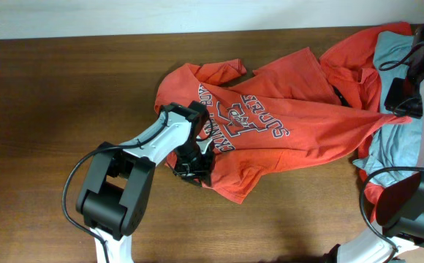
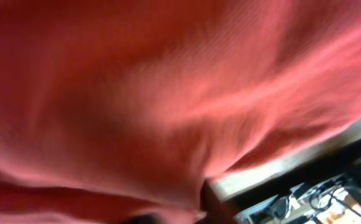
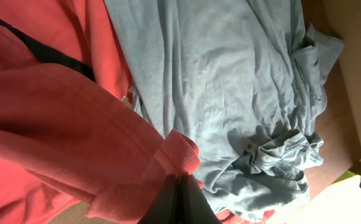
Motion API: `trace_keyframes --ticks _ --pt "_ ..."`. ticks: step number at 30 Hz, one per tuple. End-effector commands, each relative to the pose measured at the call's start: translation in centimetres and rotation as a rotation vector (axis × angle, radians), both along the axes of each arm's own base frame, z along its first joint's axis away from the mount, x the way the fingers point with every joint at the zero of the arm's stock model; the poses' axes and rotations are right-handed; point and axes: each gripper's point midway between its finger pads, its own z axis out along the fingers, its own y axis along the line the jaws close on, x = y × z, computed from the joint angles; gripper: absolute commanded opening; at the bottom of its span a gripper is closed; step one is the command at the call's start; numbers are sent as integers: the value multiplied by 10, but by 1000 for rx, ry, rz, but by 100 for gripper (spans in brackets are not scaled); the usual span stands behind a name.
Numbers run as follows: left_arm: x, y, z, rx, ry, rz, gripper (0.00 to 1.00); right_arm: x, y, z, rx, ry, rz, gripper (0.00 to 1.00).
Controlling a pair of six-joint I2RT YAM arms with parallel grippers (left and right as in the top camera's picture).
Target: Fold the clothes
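An orange-red T-shirt (image 1: 285, 117) with white and dark lettering lies spread across the middle of the table. My left gripper (image 1: 191, 169) sits at its lower left hem. Blurred orange-red cloth (image 2: 168, 93) fills the left wrist view, and the fingers there barely show. My right gripper (image 1: 400, 98) holds the shirt's right edge, pulled taut toward the right. In the right wrist view its fingers (image 3: 180, 190) are shut on a folded orange-red hem (image 3: 174, 155). A light grey-blue T-shirt (image 3: 230, 74) lies crumpled under it, on the pile at the right (image 1: 391, 146).
A second orange-red shirt (image 1: 354, 51) is bunched in the pile at the table's back right corner. The brown wooden table (image 1: 66, 88) stretches out to the left. Its pale front edge (image 2: 292, 162) and cables (image 2: 330, 199) below it show in the left wrist view.
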Motion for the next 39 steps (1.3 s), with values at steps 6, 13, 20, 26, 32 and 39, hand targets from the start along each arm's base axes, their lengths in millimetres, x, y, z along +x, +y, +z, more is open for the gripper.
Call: trace_keyframes --ticks 6,13,20,26,32,39 --pt "10 5 1 37 -55 -1 0 0 0 4 -3 -21 -12 4" --pt "90 52 87 15 -367 116 0 9 12 3 69 -67 8 4" --pt "157 144 249 -57 -823 363 0 18 32 36 145 -199 59 4" --pt "135 186 358 -62 -1103 459 0 -6 42 112 87 -369 81 4" --pt "80 207 441 -34 -1337 477 0 -53 62 205 3 -612 116 4" --pt "50 237 489 37 -1509 561 0 -84 73 264 -78 -793 144 4"
